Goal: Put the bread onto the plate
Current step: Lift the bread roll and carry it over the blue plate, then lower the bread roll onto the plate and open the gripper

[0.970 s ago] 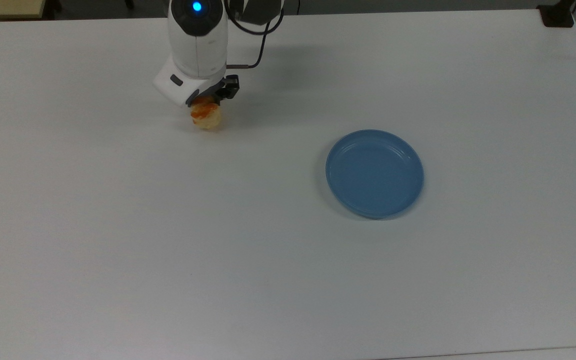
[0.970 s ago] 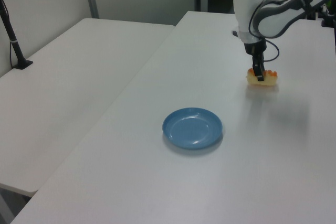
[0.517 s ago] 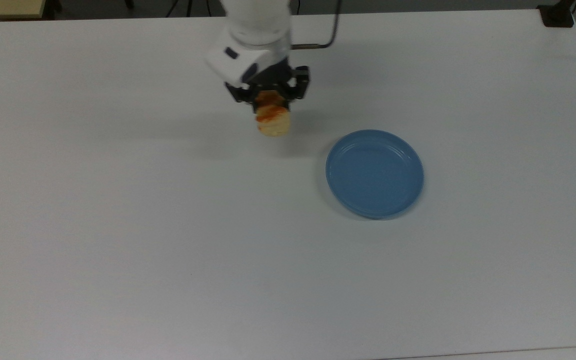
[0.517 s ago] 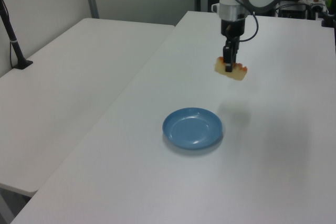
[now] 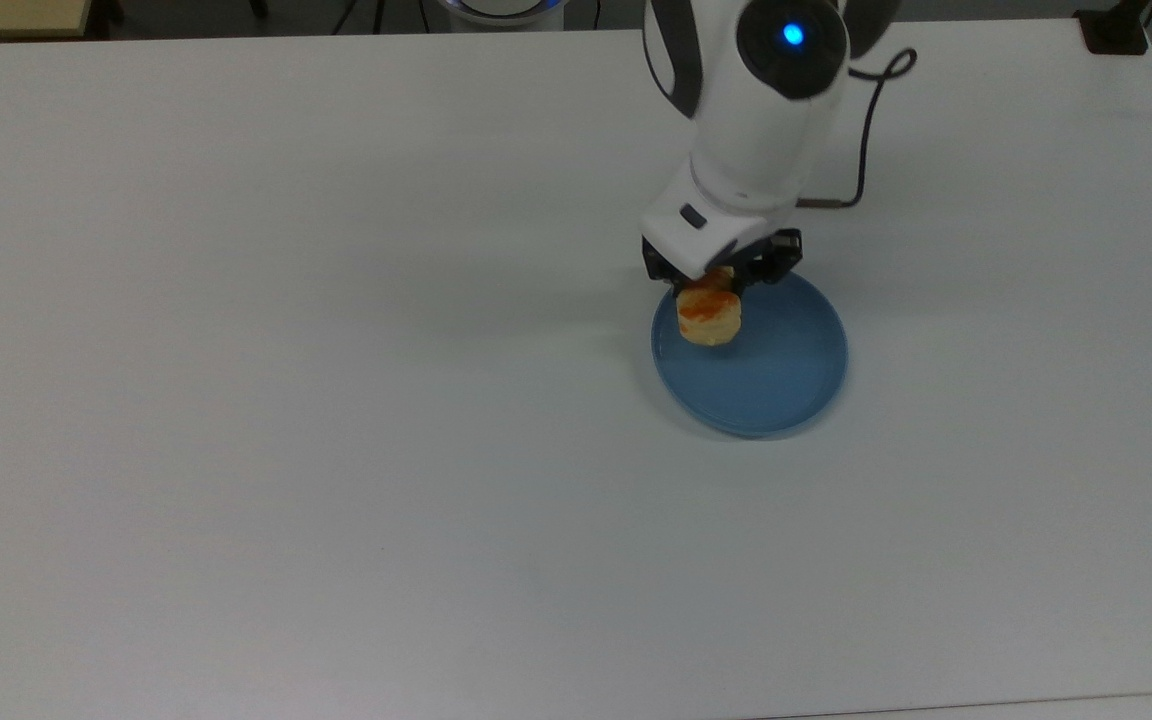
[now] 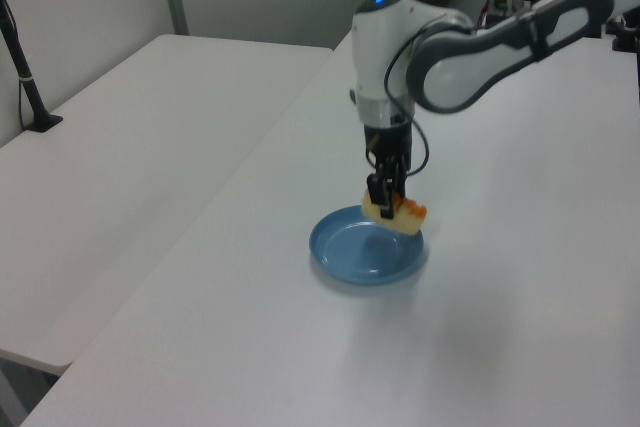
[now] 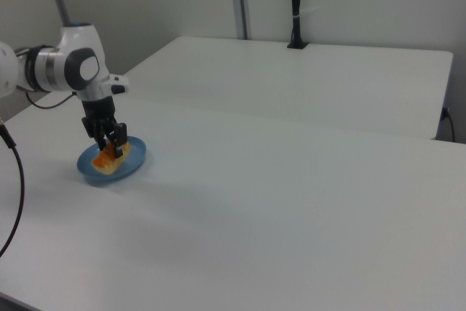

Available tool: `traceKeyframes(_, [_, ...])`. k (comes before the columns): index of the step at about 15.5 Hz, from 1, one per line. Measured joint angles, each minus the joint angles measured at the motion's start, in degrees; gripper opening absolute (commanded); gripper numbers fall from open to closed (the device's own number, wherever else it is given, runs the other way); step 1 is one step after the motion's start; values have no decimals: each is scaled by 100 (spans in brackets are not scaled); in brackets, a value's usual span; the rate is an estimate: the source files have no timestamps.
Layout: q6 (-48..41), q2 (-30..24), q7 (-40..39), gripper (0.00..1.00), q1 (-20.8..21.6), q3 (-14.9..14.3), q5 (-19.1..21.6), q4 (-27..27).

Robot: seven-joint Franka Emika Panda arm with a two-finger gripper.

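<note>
So the gripper (image 5: 711, 283) is clamping the bread (image 5: 708, 315), which is hanging just under its fingers, tilted. Directly below, the plate (image 5: 786, 385) is sitting on the table (image 5: 336, 400). Pickup and carry look done; lowering and release are remaining.

A white table (image 5: 236, 400) adjoins a second white table (image 6: 130, 137) bearing a black post (image 6: 22, 67).

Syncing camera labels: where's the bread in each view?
Top view: the bread sits right of centre, under the tool, over the plate's upper-left rim.
Left view: bread at centre, above the plate's far edge.
Right view: bread at far left, over the plate.
Shared landmark: the blue plate.
</note>
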Motion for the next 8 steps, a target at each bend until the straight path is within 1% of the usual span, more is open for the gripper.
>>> traceKeyframes(1, [0, 199, 88, 60, 38, 0, 0, 134])
traceKeyframes(2, [0, 374, 179, 63, 59, 0, 0, 255])
traceKeyframes(3, [1, 544, 270, 69, 70, 0, 0, 373])
traceKeyframes(4, [5, 677, 368, 87, 74, 0, 0, 475])
traceKeyframes(5, [8, 778, 448, 100, 74, -1, 0, 574])
traceKeyframes(8, [9, 863, 503, 100, 73, -6, 60, 717])
